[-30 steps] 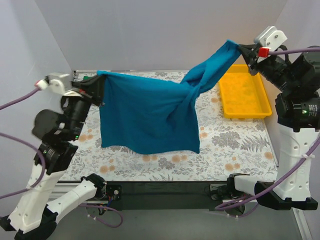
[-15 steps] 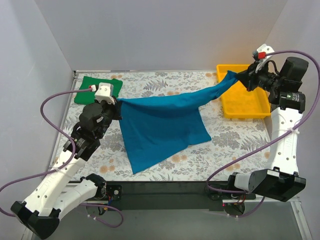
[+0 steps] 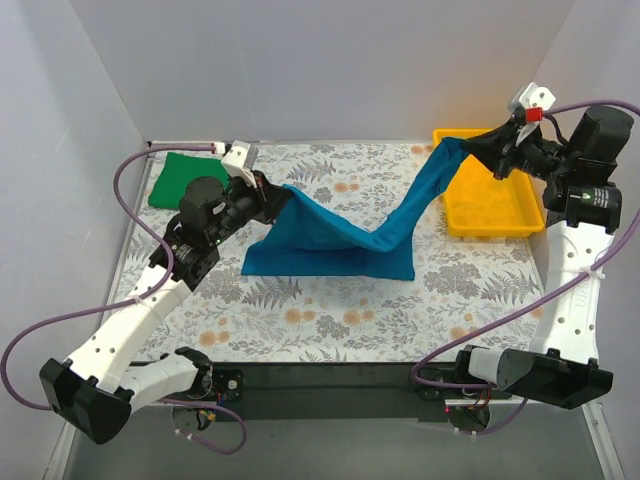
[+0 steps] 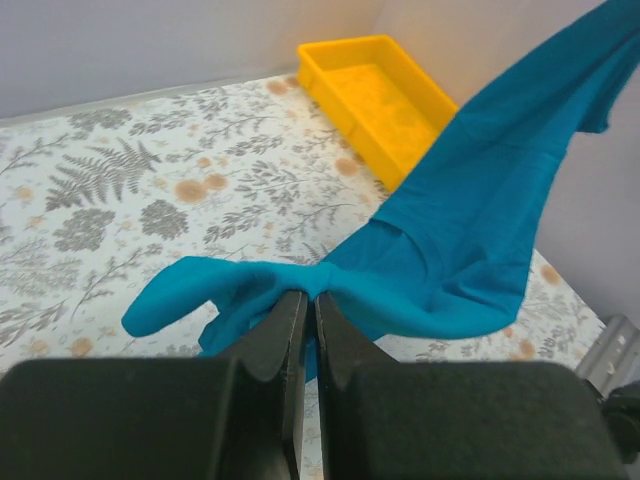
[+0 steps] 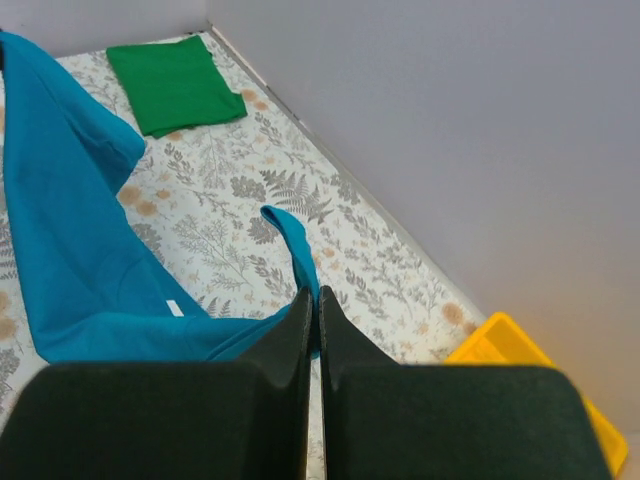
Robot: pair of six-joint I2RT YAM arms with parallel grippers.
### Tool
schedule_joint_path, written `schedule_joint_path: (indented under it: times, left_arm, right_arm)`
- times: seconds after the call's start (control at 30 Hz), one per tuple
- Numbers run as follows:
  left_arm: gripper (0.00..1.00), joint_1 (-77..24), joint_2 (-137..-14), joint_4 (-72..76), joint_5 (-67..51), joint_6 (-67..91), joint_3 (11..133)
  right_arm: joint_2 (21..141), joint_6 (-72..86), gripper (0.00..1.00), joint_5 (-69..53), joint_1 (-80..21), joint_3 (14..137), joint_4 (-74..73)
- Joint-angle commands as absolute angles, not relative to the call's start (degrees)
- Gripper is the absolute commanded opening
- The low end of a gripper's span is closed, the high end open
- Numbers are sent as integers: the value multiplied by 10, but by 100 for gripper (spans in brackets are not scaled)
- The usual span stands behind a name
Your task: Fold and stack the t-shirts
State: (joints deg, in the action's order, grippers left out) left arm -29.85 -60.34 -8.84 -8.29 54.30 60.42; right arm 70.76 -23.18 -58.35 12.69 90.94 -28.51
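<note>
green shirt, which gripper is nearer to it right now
Left. The left gripper, shut on the teal shirt, sits a short way from the folded green shirt. The right gripper holds the shirt's other end across the table by the yellow tray.

Soft, even light is washing over the table (image 3: 330,320), throwing only faint shadows, while the left pincer (image 4: 309,310) and right pincer (image 5: 313,305) are looming dark and slightly blurred up close.

Grey walls (image 3: 330,70), floral tabletop (image 3: 330,310)
</note>
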Motion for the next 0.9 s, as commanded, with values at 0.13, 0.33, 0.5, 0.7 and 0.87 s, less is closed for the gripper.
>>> schedule_joint_path:
  times: [0.13,0.33,0.5,0.7,0.87]
  left_arm:
    - [0,-296,-529,-129,-302,554,602]
    - [0,-315,-429,-140,-427,702,368]
    - [0,-343,-396,-194,-446,789,302]
    - [36,-355,-434,-306,-433,774,310]
    - [65,-356,-457,-412,-313,692,423]
  right_arm:
    - [578,-606,1,-649,127,822,-515]
    - [426,-847,1,-397,127,499,-623]
    - [366,-839,1,-353,127,429,-642]
    - [433,-763,21,-371,127,446,-609]
    - [485,-715,67,-400,127,475,-602]
